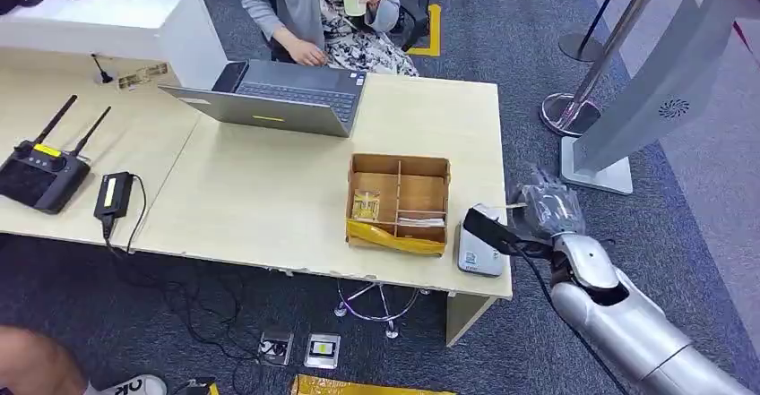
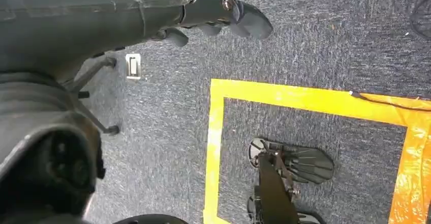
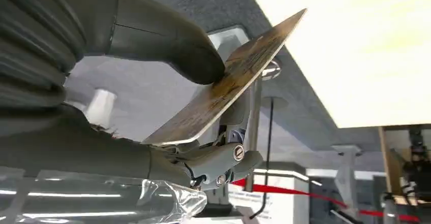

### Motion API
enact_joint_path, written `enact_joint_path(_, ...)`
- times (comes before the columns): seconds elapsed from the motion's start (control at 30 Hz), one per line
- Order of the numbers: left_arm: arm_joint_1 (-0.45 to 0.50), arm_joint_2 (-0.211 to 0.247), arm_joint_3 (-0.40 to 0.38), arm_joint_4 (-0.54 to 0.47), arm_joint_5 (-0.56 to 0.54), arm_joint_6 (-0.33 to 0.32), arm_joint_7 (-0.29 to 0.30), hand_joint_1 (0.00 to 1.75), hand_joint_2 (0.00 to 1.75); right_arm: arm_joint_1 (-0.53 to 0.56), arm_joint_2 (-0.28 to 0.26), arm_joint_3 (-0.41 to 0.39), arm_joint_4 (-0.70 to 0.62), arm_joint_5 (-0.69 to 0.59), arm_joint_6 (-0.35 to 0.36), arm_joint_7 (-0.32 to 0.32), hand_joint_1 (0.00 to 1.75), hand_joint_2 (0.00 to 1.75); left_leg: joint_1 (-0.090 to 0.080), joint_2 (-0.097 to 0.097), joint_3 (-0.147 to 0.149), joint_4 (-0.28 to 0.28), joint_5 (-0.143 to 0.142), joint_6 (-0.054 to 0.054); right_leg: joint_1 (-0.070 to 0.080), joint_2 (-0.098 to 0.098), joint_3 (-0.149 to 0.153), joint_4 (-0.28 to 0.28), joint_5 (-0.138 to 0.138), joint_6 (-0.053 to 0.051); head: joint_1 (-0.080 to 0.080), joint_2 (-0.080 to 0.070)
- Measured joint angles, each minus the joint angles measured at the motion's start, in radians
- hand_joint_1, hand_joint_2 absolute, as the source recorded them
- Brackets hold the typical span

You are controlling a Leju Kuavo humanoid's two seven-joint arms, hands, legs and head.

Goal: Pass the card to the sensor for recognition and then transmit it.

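I have the right hand (image 1: 547,209) pinching the card (image 3: 228,82) beside the sensor (image 1: 481,250), ready to present; left hand (image 2: 223,16) hangs open, holding nothing.

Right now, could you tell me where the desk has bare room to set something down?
The widest bare patch lies between the charger and the wooden box, in front of the laptop. It is crowded at the corner by the sensor, where the right hand holds the card.

Legible markings: none.
Card reader (image 1: 479,253) on the table (image 1: 260,198): small dark lettering on its white face (too small to read).
Card (image 3: 231,79): worn gold surface, print blurred.
Shoe (image 1: 125,384) on the floor: dark letters, partly cut off, unreadable.
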Motion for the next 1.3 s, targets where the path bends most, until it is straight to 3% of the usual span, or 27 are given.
enact_joint_path(0.4, -0.006, -0.003, 0.0, 0.0, -0.01, -0.007, 0.001, 0.0, 0.0, 0.005, 0.056, 0.026, 0.109, -0.066, -0.031, -0.072, 1.75, 1.75, 0.0, 0.0, 0.0, 0.0, 0.0, 0.0, 0.0, 0.0, 0.0, 0.0, 0.0, 0.0, 0.0, 0.0)
enact_joint_path(1.07, -0.008, -0.004, 0.0, 0.0, -0.012, -0.004, 0.005, 0.0, 0.0, 0.077, 0.082, 0.025, 0.136, -0.026, -0.048, -0.048, 1.75, 1.75, 0.0, 0.0, 0.0, 0.0, 0.0, 0.0, 0.0, 0.0, 0.0, 0.0, 0.0, 0.0, 0.0, 0.0)
enact_joint_path(1.3, -0.007, -0.003, 0.0, 0.0, -0.008, -0.005, 0.005, 0.0, 0.0, 0.09, 0.087, 0.024, 0.14, -0.064, -0.077, -0.082, 1.75, 1.75, 0.0, 0.0, 0.001, 0.0, 0.0, 0.0, 0.0, 0.0, 0.0, 0.0, 0.0, 0.0, 0.0, 0.0)
